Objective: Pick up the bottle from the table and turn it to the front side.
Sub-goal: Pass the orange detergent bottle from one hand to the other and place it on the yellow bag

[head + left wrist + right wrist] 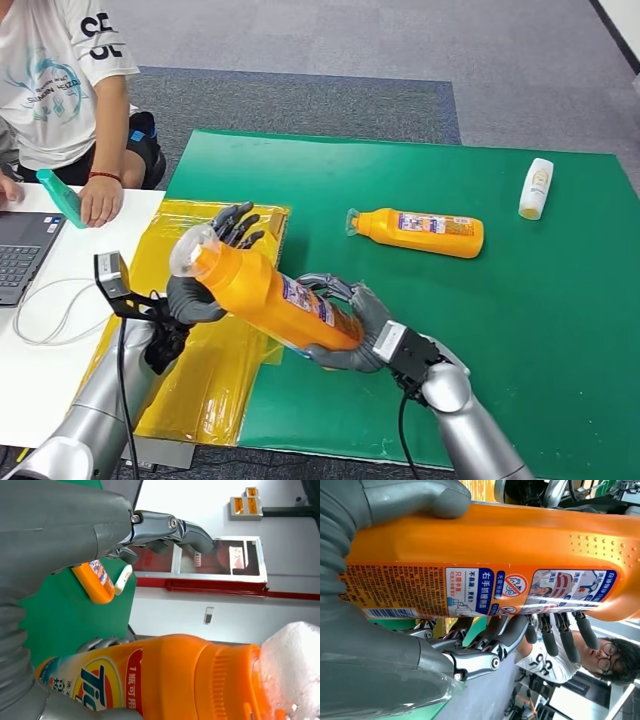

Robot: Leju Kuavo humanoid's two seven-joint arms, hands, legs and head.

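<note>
At the upper left of the head view a person [68,90] in a white printed T-shirt sits at the white counter [68,300], one hand resting beside a teal object [60,197] I cannot identify. A laptop [23,255] lies open at the left edge, with a thin white cable [53,310] looped on the counter below it.

Right of that, a crinkled yellow plastic sheet [204,380] lies over the edge of the green mat [528,330]. Above it the left hand [204,285] reaches in from the lower left; its thumb is under the neck end of the orange detergent bottle [264,295] and its dark fingers [238,220] are spread behind the bottle rather than closed round it. In the left wrist view the fingers [177,530] stand well apart from the bottle's body, so this hand looks released, supporting at most.

The bottle is lifted off the mat in the lower middle of the frame, tilted, its clear cap [189,250] up to the left and its base down to the right. The right hand [351,335] grips the base end, fingers wrapped round it; the right wrist view shows thumb and fingers [501,640] on opposite sides of the body, with the back label and barcode facing that camera.

Further right, a second orange bottle [419,232] lies on its side on the mat, and a small white bottle [536,188] lies near the upper right corner.
</note>
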